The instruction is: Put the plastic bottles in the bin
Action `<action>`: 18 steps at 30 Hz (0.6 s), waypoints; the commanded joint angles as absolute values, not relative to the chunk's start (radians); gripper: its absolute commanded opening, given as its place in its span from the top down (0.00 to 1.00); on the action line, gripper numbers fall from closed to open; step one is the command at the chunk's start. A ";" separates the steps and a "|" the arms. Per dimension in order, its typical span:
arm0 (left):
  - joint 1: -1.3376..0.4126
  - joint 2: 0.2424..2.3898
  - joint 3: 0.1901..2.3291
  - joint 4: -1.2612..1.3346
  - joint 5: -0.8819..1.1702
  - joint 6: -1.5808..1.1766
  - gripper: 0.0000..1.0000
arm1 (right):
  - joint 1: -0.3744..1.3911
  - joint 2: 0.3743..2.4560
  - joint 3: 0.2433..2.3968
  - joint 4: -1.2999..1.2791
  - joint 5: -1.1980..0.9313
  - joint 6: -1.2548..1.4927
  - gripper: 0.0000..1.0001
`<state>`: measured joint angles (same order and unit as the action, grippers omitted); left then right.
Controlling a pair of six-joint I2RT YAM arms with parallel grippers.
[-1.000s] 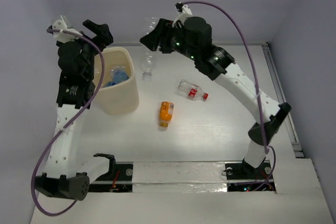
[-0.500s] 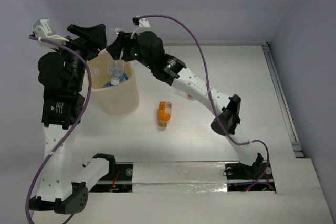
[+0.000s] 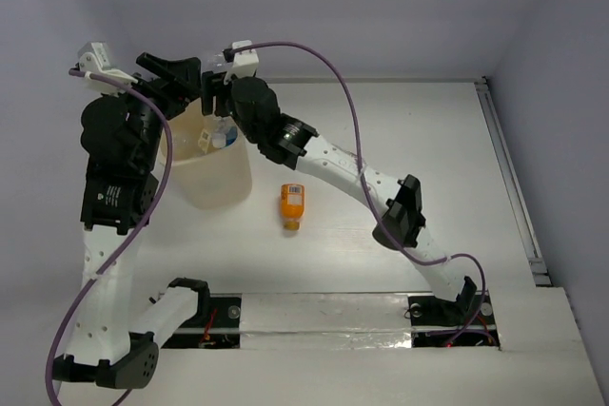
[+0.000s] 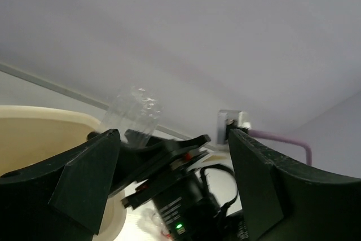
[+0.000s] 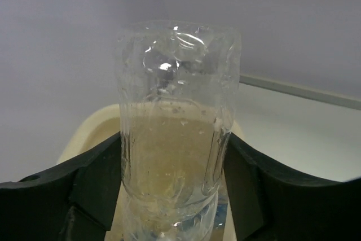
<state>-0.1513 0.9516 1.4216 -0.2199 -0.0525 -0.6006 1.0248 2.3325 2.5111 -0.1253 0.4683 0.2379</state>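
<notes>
My right gripper reaches left across the table and is shut on a clear plastic bottle, held over the cream-beige bin. The bin's rim shows just beyond the bottle. The same bottle also shows in the left wrist view, sticking up from the right gripper. My left gripper is open and empty, raised above the bin's far left side, facing the right gripper. Blue bottle parts lie inside the bin. A short orange bottle lies on the table right of the bin.
The right arm spans the table's middle and hides what lies under it. The back wall stands close behind both grippers. A raised rail runs along the table's right edge.
My right arm has swung left, carrying the clear bottle from the table's back middle to over the bin. The left gripper has shifted slightly. The red-capped bottle is now hidden under the right arm.
</notes>
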 commanded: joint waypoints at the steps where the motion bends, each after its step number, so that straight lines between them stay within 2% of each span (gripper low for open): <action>1: -0.158 0.952 1.485 -0.196 -0.046 -0.577 0.25 | 1.069 2.316 2.464 -0.052 0.445 0.141 0.27; 3: -0.158 0.966 1.528 -0.209 -0.041 -0.577 0.20 | 1.069 2.301 2.476 -0.093 0.392 0.165 0.14; 6: -0.158 0.988 1.598 -0.241 -0.025 -0.575 0.16 | 1.069 2.258 2.488 -0.109 0.354 0.207 0.04; 10: -0.158 1.029 1.680 -0.293 0.067 -0.586 0.16 | 1.069 2.169 2.491 -0.135 0.354 0.245 0.00; 12: -0.158 1.049 1.703 -0.314 0.109 -0.607 0.18 | 1.069 2.117 2.455 -0.149 0.360 0.252 0.00; 14: -0.158 1.055 1.692 -0.311 0.192 -0.629 0.24 | 1.058 2.014 2.393 -0.150 0.370 0.276 0.00; 15: -0.158 1.054 1.663 -0.304 0.239 -0.643 0.28 | 1.043 1.975 2.308 -0.150 0.380 0.303 0.02; 17: -0.178 1.046 1.623 -0.288 0.270 -0.653 0.46 | 0.997 1.836 2.190 -0.140 0.368 0.342 0.12; 18: -0.196 1.048 1.588 -0.284 0.273 -0.650 0.55 | 0.977 1.783 2.034 -0.126 0.342 0.382 0.35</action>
